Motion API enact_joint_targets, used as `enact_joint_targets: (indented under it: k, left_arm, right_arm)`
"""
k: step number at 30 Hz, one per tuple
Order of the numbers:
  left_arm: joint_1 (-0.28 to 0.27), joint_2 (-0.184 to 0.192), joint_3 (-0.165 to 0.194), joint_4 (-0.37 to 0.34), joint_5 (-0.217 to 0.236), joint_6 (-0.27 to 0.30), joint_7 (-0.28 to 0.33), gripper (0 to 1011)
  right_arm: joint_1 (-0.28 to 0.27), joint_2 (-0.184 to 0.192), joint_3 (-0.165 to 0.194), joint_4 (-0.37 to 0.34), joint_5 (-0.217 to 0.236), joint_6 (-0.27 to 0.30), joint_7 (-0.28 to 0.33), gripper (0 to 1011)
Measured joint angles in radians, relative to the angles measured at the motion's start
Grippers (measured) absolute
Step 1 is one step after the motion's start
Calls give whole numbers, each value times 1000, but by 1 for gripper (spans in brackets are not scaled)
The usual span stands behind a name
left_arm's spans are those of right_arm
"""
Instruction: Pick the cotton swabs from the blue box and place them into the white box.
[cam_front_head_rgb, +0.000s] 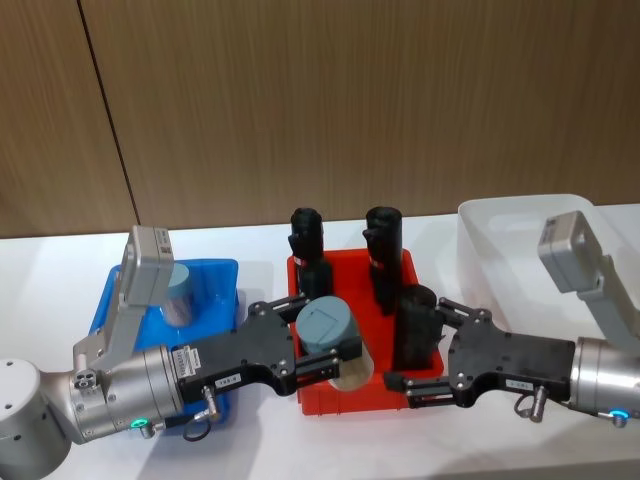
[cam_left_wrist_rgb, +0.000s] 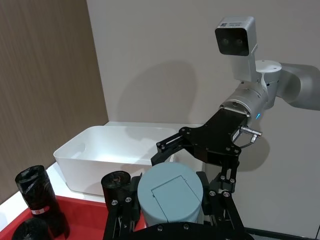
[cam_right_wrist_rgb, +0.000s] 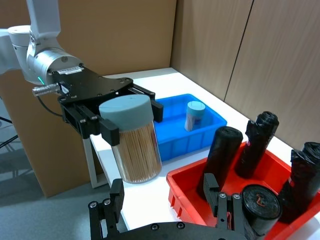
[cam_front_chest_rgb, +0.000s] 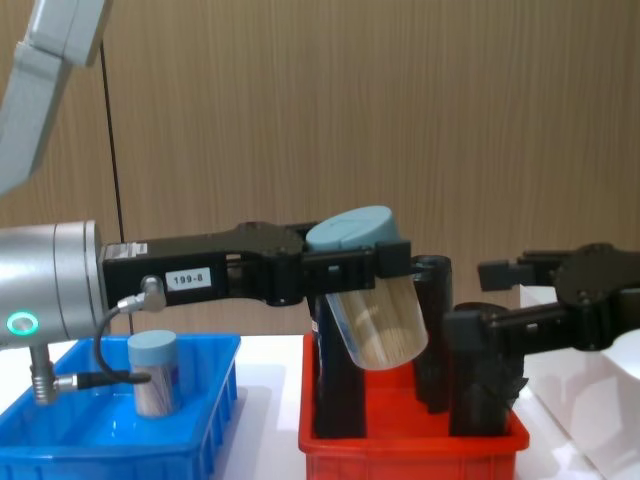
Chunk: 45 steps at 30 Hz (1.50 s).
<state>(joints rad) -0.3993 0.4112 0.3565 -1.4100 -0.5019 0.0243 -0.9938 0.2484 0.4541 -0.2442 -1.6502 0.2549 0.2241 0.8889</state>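
My left gripper (cam_front_head_rgb: 325, 345) is shut on a cotton swabs tub (cam_front_head_rgb: 330, 338), clear with a pale blue-grey lid, and holds it tilted above the red bin; in the chest view the tub (cam_front_chest_rgb: 370, 300) leans lid-up toward the left. A second cotton swabs tub (cam_front_head_rgb: 178, 290) stands in the blue box (cam_front_head_rgb: 215, 275) at the left. My right gripper (cam_front_head_rgb: 430, 345) is open, facing the held tub from the right over the red bin's right side. The white box (cam_front_head_rgb: 520, 207) sits at the far right, behind the right arm.
A red bin (cam_front_head_rgb: 345, 400) between the blue and white boxes holds several tall black rolls (cam_front_head_rgb: 382, 250), standing just below and behind the held tub. A wood-panelled wall runs behind the white table.
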Motion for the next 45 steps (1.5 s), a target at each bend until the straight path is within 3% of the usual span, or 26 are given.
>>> enact_joint_targets:
  k: [45]
  left_arm:
    - [0,0,0,0,0,0,0,663]
  right_arm:
    - [99,-78,-94,106,-47,-27,62,1001]
